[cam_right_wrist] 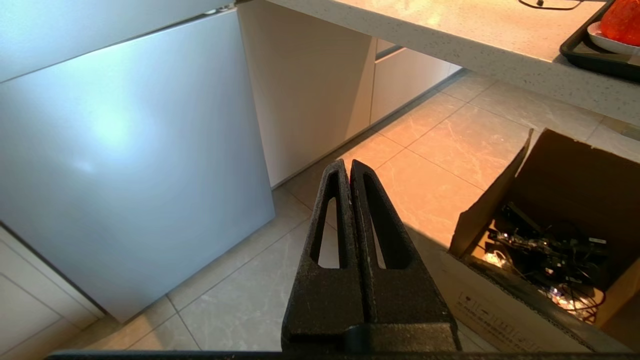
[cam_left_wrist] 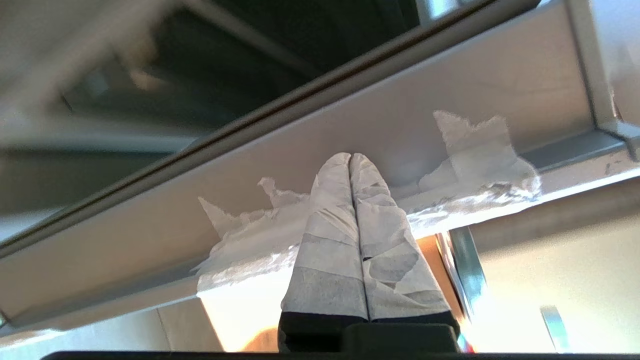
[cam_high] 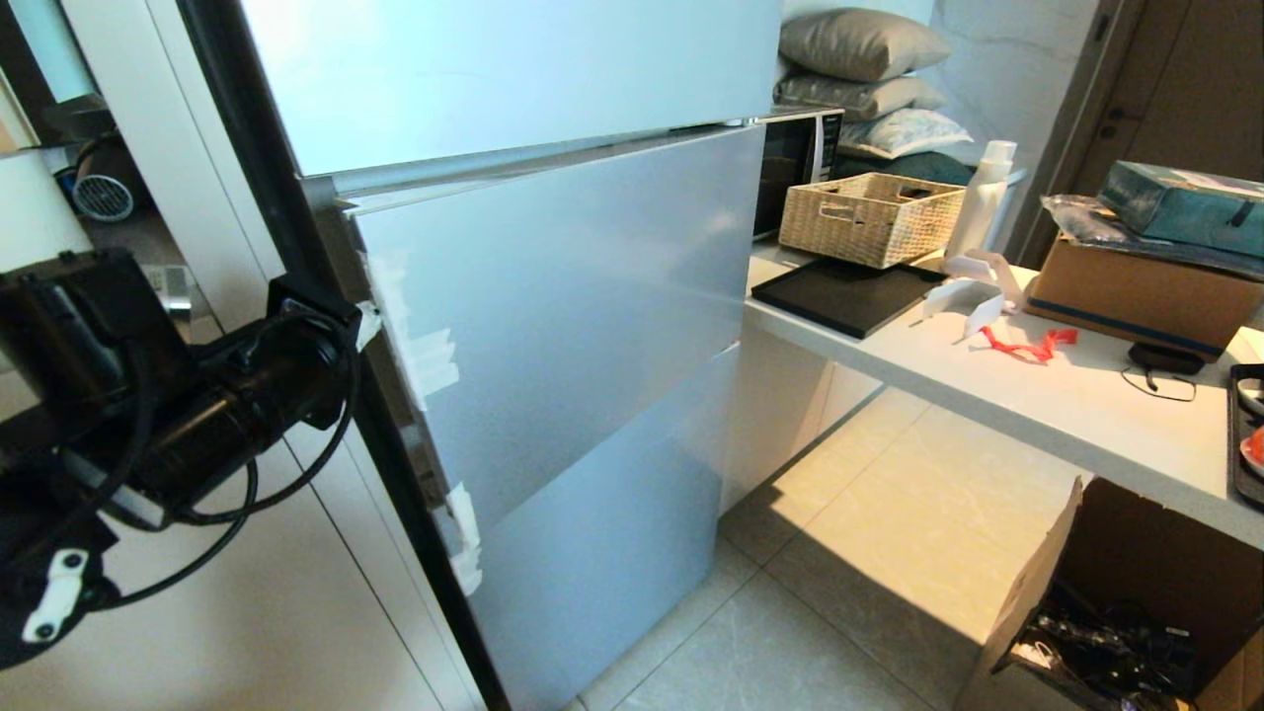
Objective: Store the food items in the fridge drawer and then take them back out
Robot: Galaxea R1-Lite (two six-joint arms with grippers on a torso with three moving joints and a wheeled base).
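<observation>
Reaching with the left claw [cam_left_wrist: 351,159] toward the side edge of the fridge's middle door [cam_high: 563,296], at about nine o'clock in the head view; taped fingers [cam_left_wrist: 332,210] pressed flat together, holding nothing, tips at or just short of the torn white tape [cam_left_wrist: 480,155] along that edge. Hanging parked over the floor, the right claw [cam_right_wrist: 350,167], also closed and empty. Not yet showing anywhere: the fridge drawer, hidden behind the doors. Sitting well apart at three o'clock, on a black tray [cam_high: 1242,434] at the desk [cam_high: 1027,395] edge, something red [cam_right_wrist: 622,20], probably one of the food items; the other not visible. Judging the step as opening the door: hooking the closed tips behind the taped lip rather than pushing on the face, pulling steadily outward along the door's swing, keeping the wrist level to avoid slipping off the tape.
</observation>
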